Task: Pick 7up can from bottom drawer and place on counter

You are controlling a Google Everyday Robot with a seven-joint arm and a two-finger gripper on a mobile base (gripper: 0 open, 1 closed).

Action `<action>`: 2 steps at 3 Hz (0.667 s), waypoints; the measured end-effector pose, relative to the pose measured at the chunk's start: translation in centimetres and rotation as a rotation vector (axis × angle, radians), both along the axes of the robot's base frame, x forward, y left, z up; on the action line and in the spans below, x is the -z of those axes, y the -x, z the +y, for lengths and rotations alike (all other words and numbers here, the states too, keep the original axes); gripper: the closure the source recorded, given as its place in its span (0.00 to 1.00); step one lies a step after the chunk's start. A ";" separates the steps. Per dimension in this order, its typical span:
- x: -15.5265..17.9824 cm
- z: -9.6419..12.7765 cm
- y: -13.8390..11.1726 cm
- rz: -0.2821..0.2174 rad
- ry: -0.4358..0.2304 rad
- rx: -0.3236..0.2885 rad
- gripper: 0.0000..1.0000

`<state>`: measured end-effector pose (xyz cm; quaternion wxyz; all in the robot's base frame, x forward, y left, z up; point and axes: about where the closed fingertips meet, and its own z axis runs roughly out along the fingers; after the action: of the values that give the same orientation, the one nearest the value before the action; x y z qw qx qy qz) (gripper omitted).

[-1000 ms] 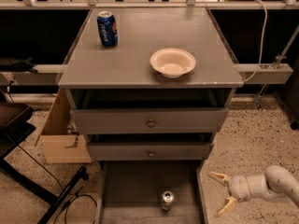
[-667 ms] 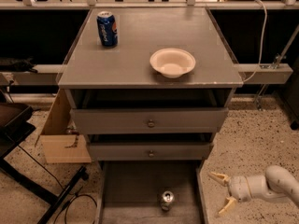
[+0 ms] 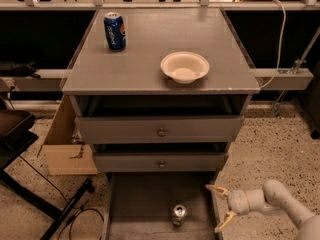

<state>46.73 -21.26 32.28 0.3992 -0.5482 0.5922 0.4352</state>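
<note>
Gripper [image 3: 218, 209], fingers spread, right of bottom drawer [image 3: 145, 199]; to its left: low drawer wall, then bare floor, 7up can [image 3: 179, 215].

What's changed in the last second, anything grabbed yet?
The gripper, open and empty, edged left toward the bottom drawer. Nothing was taken hold of. The 7up can sits where it was in the drawer; the blue can and bowl on the counter have not moved.
</note>
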 end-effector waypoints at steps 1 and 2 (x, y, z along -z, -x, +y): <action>3.0 1.9 -0.6 -0.043 -0.050 -0.025 0.00; 5.8 4.2 -0.5 -0.093 -0.061 -0.011 0.00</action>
<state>47.26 -17.09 26.48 0.4406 -0.5587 0.5562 0.4294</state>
